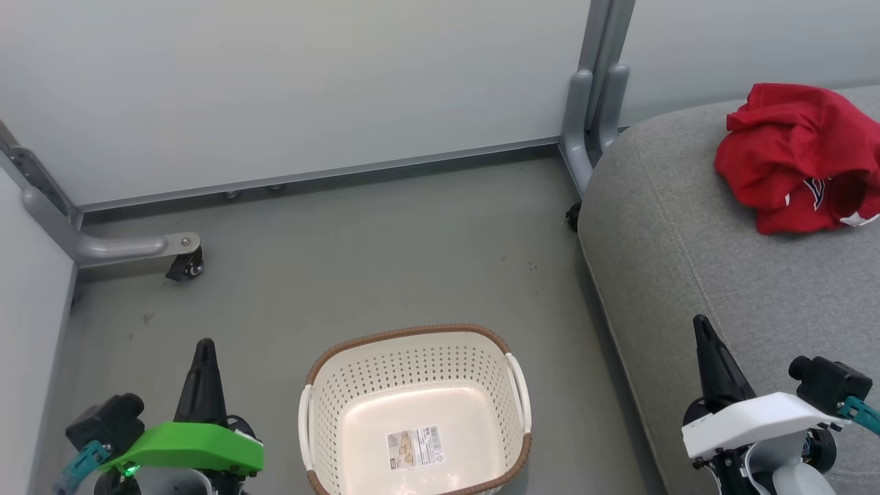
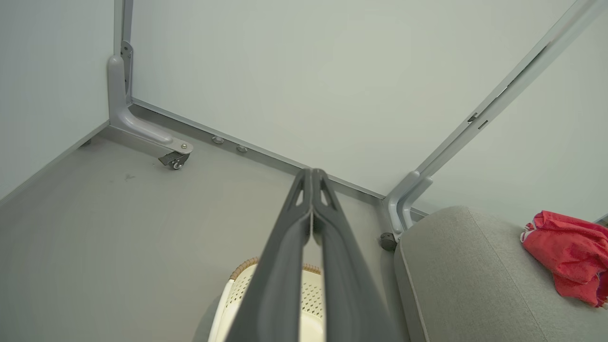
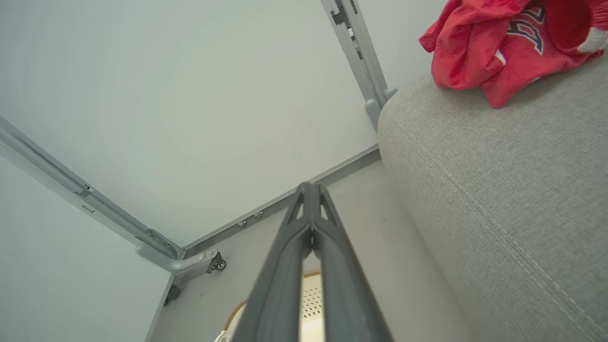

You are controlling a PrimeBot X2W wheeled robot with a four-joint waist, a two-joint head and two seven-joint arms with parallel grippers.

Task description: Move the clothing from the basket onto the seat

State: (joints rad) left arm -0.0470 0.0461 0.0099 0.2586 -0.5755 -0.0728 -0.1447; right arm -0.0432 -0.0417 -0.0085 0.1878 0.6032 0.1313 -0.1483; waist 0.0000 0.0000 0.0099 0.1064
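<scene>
The clothing [image 1: 797,155] lies crumpled in a red heap on the far right part of the seat [image 1: 687,261], with a bit of dark lettering and white trim showing. The grey seat takes up the right side. To its left, near and apart from it, the basket [image 1: 412,364] stands upright on the floor [image 1: 378,247], its label sticker [image 1: 412,448] plain on the bottom. The left pincer [image 1: 205,344] sits left of the basket, fingers pressed together on nothing. The right pincer [image 1: 701,323] is over the seat's near part, likewise closed tight and holding nothing. A caster [image 1: 185,267] stands at the far left
</scene>
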